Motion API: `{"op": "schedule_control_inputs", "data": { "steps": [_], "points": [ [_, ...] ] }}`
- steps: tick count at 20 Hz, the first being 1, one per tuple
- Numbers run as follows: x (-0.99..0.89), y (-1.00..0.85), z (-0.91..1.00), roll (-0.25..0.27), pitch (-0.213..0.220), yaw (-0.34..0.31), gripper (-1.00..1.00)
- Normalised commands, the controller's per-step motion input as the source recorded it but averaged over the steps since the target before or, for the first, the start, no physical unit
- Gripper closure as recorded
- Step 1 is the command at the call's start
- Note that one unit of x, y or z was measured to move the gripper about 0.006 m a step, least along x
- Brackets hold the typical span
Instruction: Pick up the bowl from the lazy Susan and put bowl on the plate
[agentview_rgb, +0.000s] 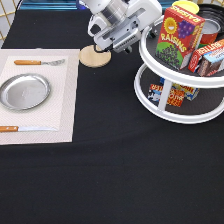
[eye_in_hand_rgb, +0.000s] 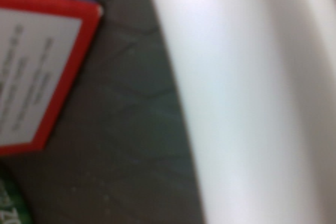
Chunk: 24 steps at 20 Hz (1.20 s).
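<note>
The white two-tier lazy Susan (agentview_rgb: 175, 116) stands at the exterior view's right. Part of a black bowl's rim (agentview_rgb: 214, 11) shows at the back of its top tier, partly hidden behind a can and cut off by the picture's right edge. The silver plate (agentview_rgb: 25, 91) lies on a pale placemat at the left. My gripper (agentview_rgb: 134, 44) is at the top centre, right against the left edge of the upper tier and far from the plate. The wrist view shows the turntable's white rim (eye_in_hand_rgb: 247, 110), its dark grey shelf (eye_in_hand_rgb: 127, 145) and a red box (eye_in_hand_rgb: 37, 75) from close by.
A round wooden disc (agentview_rgb: 95, 56) lies just below the gripper. A fork (agentview_rgb: 40, 62) and a knife (agentview_rgb: 27, 128) lie on the placemat (agentview_rgb: 67, 100) on either side of the plate. Small cartons (agentview_rgb: 212, 55) and a yellow-green can (agentview_rgb: 186, 6) crowd the top tier; another carton (agentview_rgb: 167, 94) sits on the lower tier.
</note>
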Motion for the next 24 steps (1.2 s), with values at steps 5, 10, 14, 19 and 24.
{"op": "schedule_control_inputs", "data": {
  "steps": [5, 10, 14, 19, 24],
  "points": [
    [0.70, 0.00, 0.00, -0.004, 0.000, -0.003, -1.00],
    [0.72, -0.01, 0.00, 0.000, 0.023, 0.000, -1.00],
    [0.52, -0.05, 0.02, 0.005, 0.010, 0.000, -1.00],
    [-0.13, -0.07, 0.42, -0.002, -0.006, -0.008, -1.00],
    [-0.80, 0.12, 0.55, -0.084, -0.047, -0.021, -1.00]
  ]
}}
